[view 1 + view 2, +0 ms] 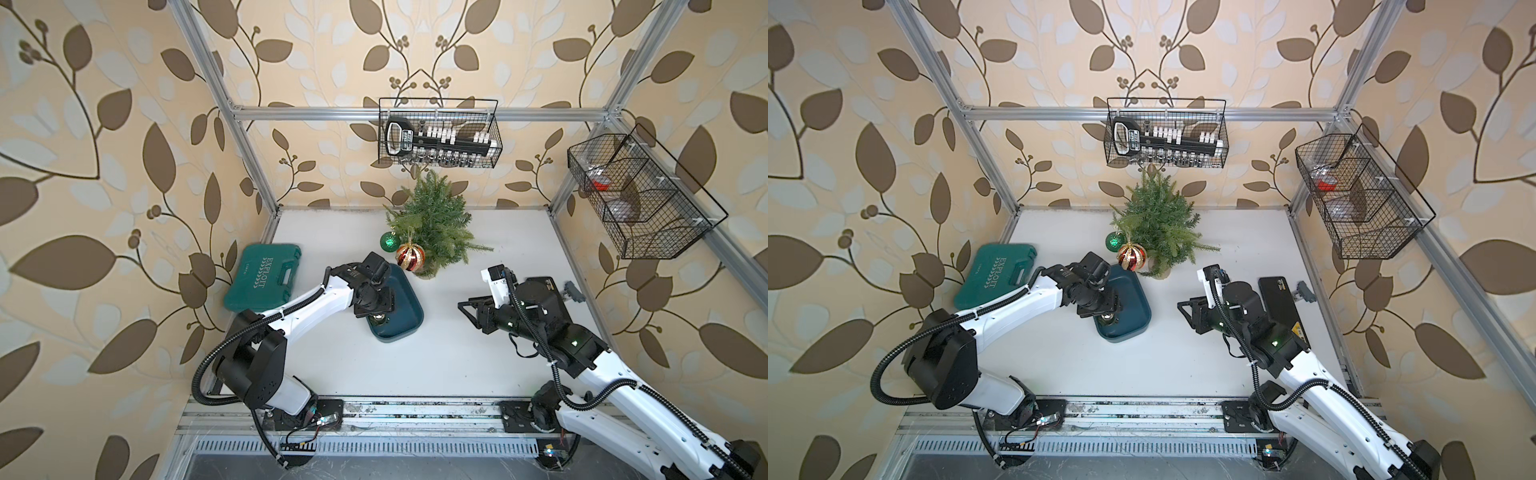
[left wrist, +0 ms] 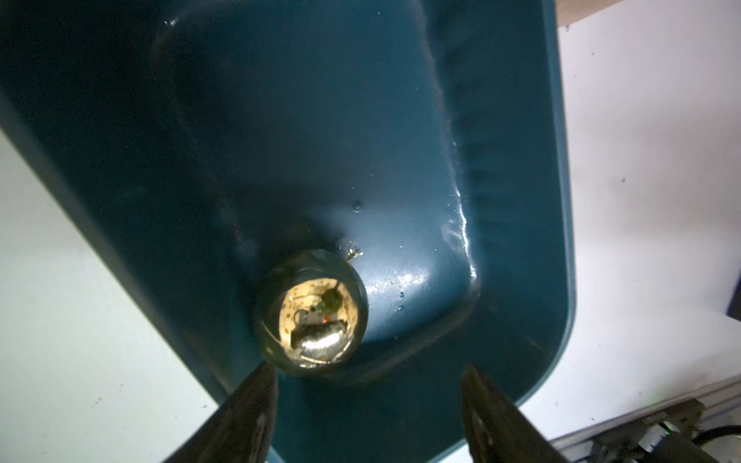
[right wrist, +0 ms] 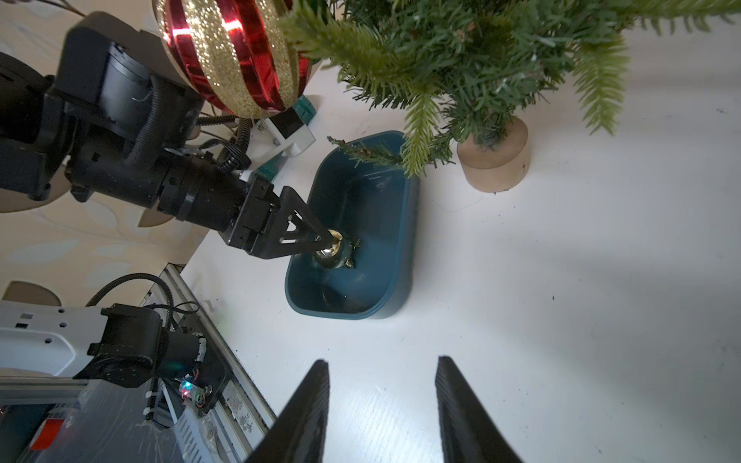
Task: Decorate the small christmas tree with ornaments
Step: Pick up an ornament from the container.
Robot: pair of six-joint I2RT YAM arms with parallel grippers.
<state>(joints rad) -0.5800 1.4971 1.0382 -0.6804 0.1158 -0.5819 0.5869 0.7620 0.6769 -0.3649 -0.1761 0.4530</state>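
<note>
L gripper (image 2: 369, 368) jaws apart, empty, tips just short of gold bauble (image 2: 310, 312) lying in blue tray (image 2: 521, 200), R gripper (image 3: 383, 360) jaws apart, empty, above table (image 3: 561, 320), green bauble (image 1: 389, 241) & red bauble (image 1: 409, 257) hung on small tree (image 1: 436, 220), far-mid table

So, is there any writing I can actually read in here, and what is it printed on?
"EXPLOIT": white capitals on the lid of the green tool case, readable in both top views.
A smaller word beside it on the same lid: too small to read.
The label on the handle end of the black socket rack in the wire basket: blurred, unreadable.
The wrist views show no writing.
</note>
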